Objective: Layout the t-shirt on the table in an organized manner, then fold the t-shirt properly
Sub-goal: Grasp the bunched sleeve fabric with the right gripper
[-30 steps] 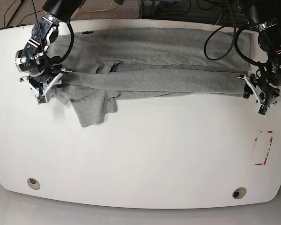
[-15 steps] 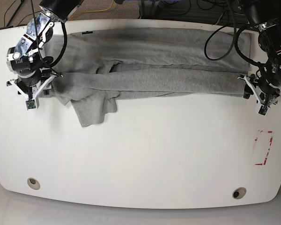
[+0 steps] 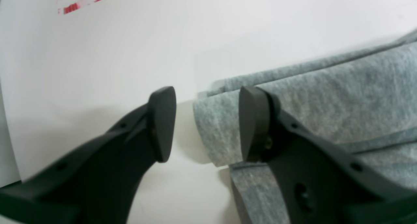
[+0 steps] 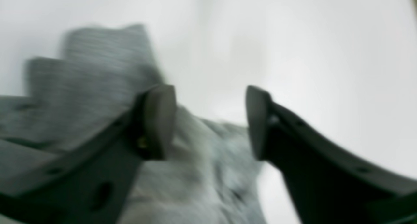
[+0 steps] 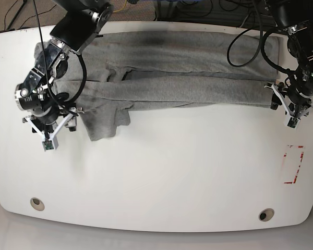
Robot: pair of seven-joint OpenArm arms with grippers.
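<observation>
The grey t-shirt (image 5: 172, 78) lies folded lengthwise in a long band across the far half of the white table (image 5: 172, 172), with one sleeve (image 5: 104, 122) sticking out toward the front. My right gripper (image 5: 68, 119) hovers at the shirt's left end. In the blurred right wrist view its jaws (image 4: 210, 119) stand open over loose cloth (image 4: 97, 64). My left gripper (image 5: 276, 99) sits at the shirt's right end. Its jaws (image 3: 207, 123) are open, with the folded edge (image 3: 325, 97) lying partly between them, unpinched.
A red-lined rectangular mark (image 5: 293, 164) is on the table's right side and also shows in the left wrist view (image 3: 81, 2). Two round grommet holes (image 5: 37, 203) (image 5: 266, 214) sit near the front edge. Black cables (image 5: 250, 41) loop over the shirt's far right.
My right gripper has opened, let go of the shirt's left end and swung toward the front. That end of the shirt has settled on the table. The left arm has not moved.
</observation>
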